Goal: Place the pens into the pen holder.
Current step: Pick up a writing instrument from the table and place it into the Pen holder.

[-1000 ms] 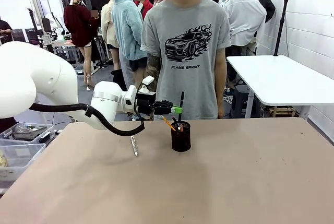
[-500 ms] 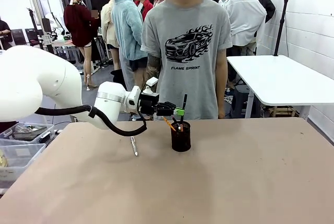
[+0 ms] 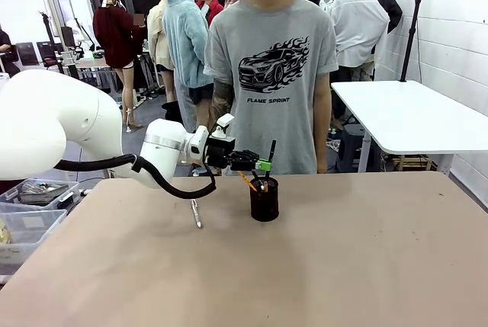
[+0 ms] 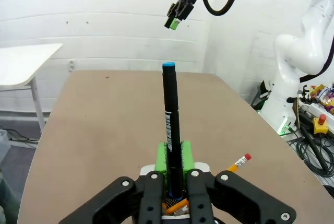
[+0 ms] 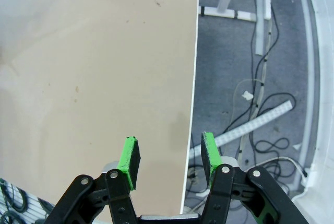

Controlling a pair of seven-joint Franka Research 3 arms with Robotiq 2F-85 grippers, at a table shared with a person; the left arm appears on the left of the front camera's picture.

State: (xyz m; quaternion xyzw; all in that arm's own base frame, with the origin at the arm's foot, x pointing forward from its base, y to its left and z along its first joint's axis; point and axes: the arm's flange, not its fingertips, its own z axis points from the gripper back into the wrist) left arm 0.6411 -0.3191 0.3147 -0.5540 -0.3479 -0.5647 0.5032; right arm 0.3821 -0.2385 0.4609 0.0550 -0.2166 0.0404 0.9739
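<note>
Pen (image 4: 170, 109) near upright, teal tip up, in left gripper (image 4: 175, 167)

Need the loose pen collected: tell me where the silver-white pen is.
Front view: the silver-white pen lies flat on the table, left of the pen holder, over which the left gripper grips the dark pen.

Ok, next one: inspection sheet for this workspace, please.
Surface: brown table, a few small marks.
Job's things: dark pen held upright over the pen holder; orange pen inside it; silver-white pen lying to its left.
Clutter: bins beside the table's left edge.
Grippers: left gripper shut on the dark pen; right gripper open, empty.
Cables: black hose along the left arm; floor cables.
Surroundings: person in grey T-shirt at the far side; white table.
</note>
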